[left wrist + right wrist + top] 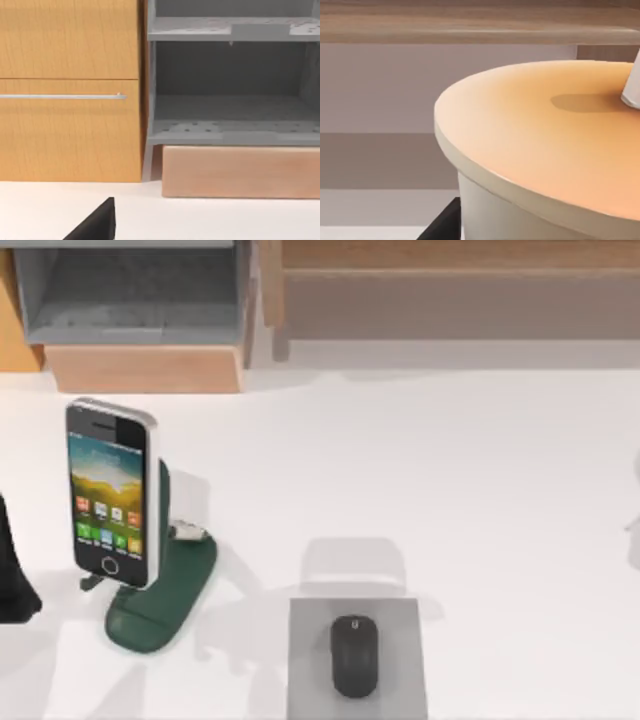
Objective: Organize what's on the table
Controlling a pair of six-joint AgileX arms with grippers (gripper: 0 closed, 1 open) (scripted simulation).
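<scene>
On the white table [450, 470], a smartphone [112, 495] with a lit screen leans in a dark green stand [165, 600] at the left. A black mouse [353, 655] lies on a grey pad [310, 630] at the front middle. My left arm [12, 570] is a dark shape at the left edge, beside the phone. A black part of my left gripper [97, 225] shows low over the table, facing the shelf unit. Very close to a black part of my right gripper [445, 225] stands a round cream object with an orange top [545, 150].
A shelf unit runs along the back: a grey open compartment [140, 300] over a wooden block [140, 368], and a long wooden shelf [450, 280] to the right. A wooden drawer front with a metal handle [62, 96] sits beside the grey shelves [230, 130].
</scene>
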